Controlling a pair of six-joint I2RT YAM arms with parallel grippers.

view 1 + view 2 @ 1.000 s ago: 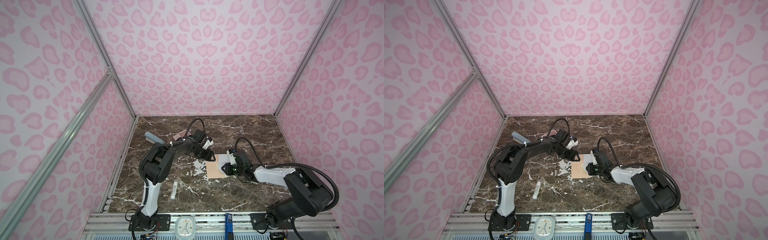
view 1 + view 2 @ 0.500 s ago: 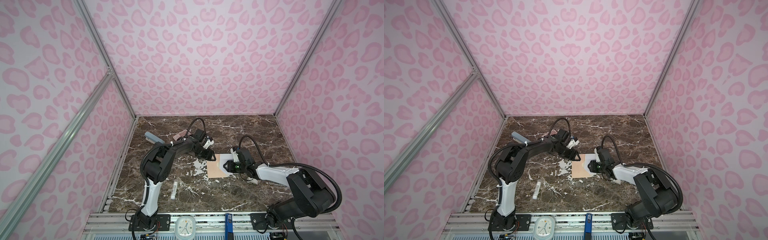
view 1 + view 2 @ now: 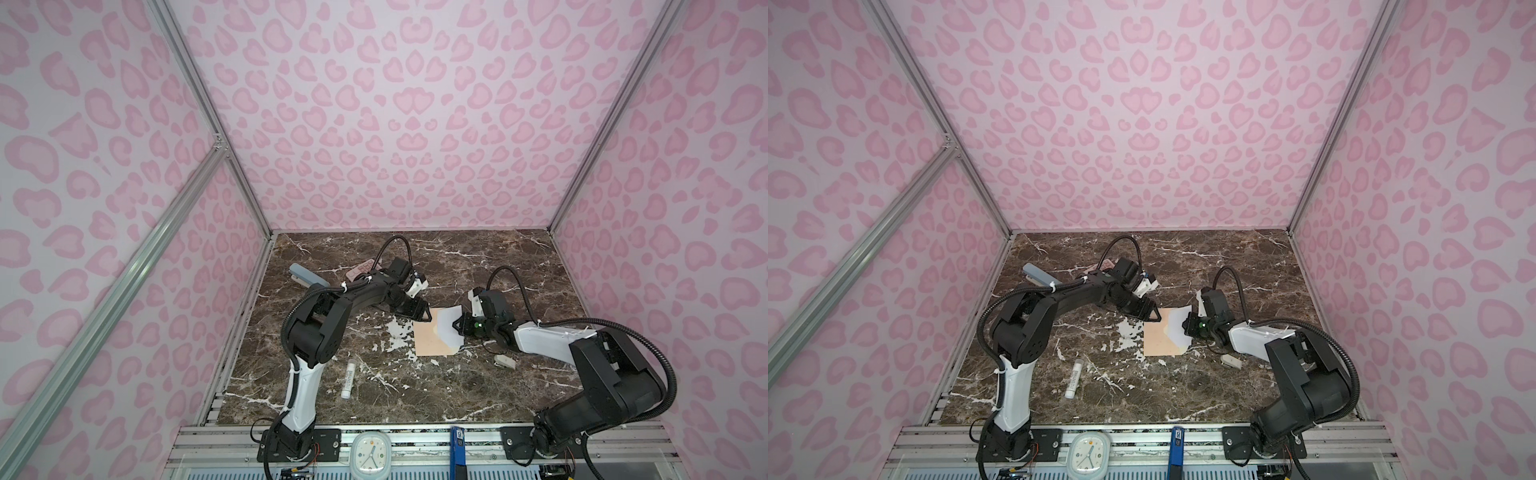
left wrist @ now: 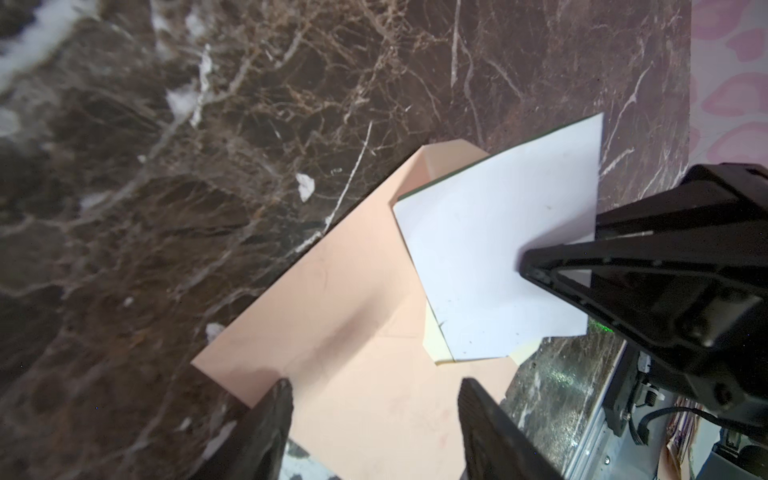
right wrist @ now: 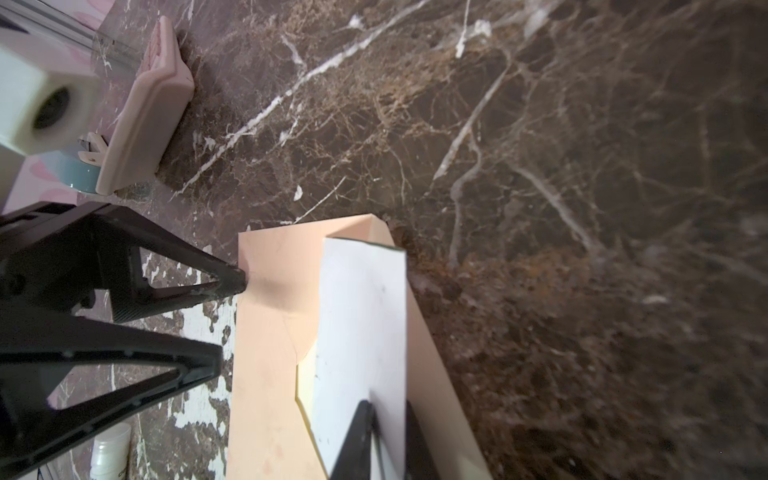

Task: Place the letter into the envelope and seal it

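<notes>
At table centre, clamps right gripper (image 4: 527,266) shut on letter (image 4: 494,245) again after brief release; pins envelope (image 4: 332,311) with spread left gripper (image 4: 375,386); likely readies another push inward.

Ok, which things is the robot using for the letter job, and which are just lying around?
For the job: the letter, pinched by the right gripper; the envelope, with the open left gripper at its edge.
Just lying about: pink calculator, blue-grey stapler, white tube, small beige block, clock.
</notes>
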